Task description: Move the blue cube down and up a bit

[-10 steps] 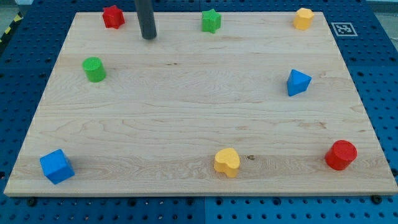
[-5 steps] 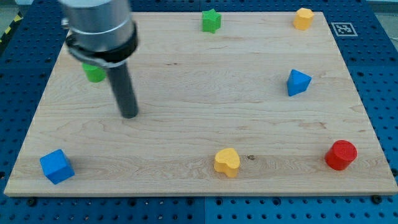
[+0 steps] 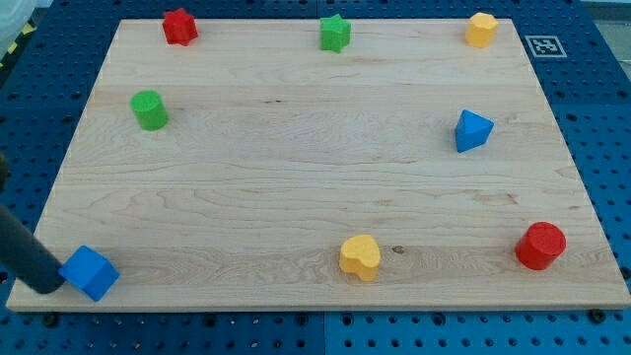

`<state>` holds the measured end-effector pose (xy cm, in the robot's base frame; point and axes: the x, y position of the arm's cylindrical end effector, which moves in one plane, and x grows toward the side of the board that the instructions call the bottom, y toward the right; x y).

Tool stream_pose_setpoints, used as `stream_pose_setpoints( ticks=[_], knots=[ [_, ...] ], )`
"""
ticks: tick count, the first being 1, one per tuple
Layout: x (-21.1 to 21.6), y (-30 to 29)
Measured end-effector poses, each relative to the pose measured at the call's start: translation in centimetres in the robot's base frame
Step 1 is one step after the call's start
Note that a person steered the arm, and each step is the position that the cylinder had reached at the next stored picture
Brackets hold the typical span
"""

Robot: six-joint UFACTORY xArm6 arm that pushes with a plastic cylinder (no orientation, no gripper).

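Note:
The blue cube sits on the wooden board at the view's bottom left corner. My dark rod comes in from the view's left edge, and my tip rests at the cube's left side, touching or nearly touching it.
Other blocks on the board: a red star top left, a green star top middle, a yellow block top right, a green cylinder left, a blue pyramid-like block right, a yellow heart bottom middle, a red cylinder bottom right.
My tip has swept from the top of the board down and left to the blue cube's left side. The cube has turned slightly and sits a little lower.

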<state>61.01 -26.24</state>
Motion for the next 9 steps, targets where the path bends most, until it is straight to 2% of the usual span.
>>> stream_pose_setpoints(
  ticks=[8,9],
  knots=[
    [0.8,5.5],
    [0.8,9.2]
  ],
)
